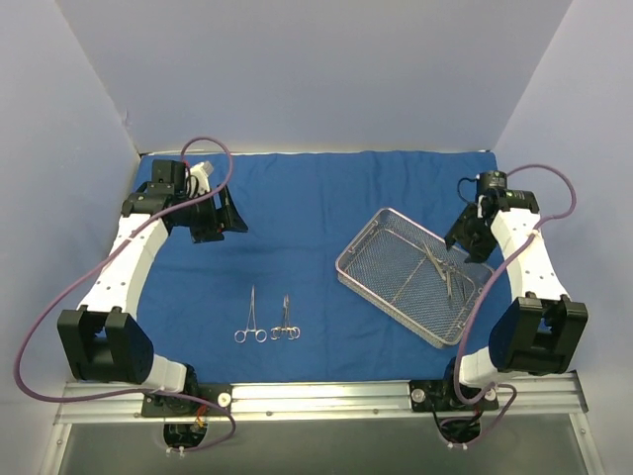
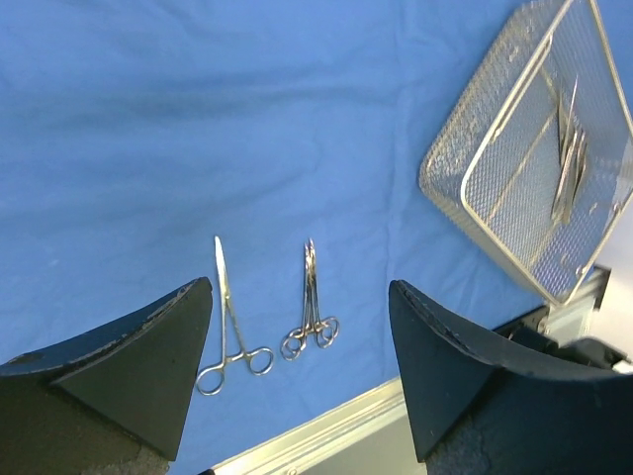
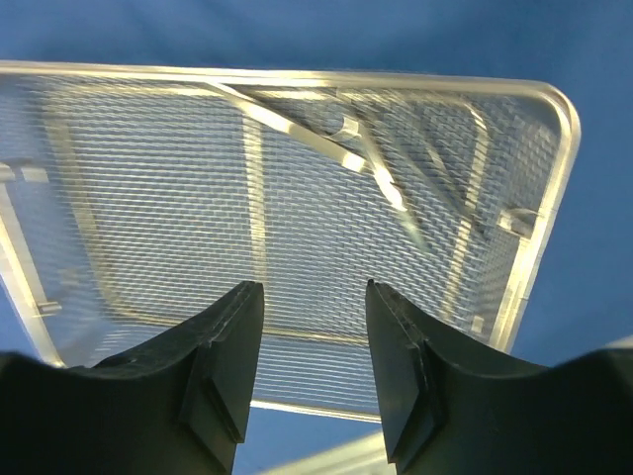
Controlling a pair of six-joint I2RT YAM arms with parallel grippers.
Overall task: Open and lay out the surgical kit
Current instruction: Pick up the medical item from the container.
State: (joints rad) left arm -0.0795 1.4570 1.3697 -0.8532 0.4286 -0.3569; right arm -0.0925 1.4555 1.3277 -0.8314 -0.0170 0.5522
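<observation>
Left gripper [image 1: 226, 216]: raised over the far left part of the cloth [image 1: 316, 198]. Jaws stand wide apart and empty; it is released.

Cloth: blue, spread flat over the table, with light creases.

Centre-left, near edge of the cloth: two forceps lie side by side, close but apart, ring handles toward the arm bases. The long forceps [image 1: 251, 319] is on the left, the short forceps [image 1: 286, 321] on the right. Nothing touches either.

Right half of the cloth: the mesh tray [image 1: 356, 259] sits flat, skewed to the cloth's edges. Several slim steel tools [image 1: 445, 272] lie inside it toward its right end, overlapping; their count cannot be told.

Right gripper [image 3: 314, 292]: held over the tray's far right edge. Jaws are partly apart with nothing between them; it grasps nothing.
</observation>
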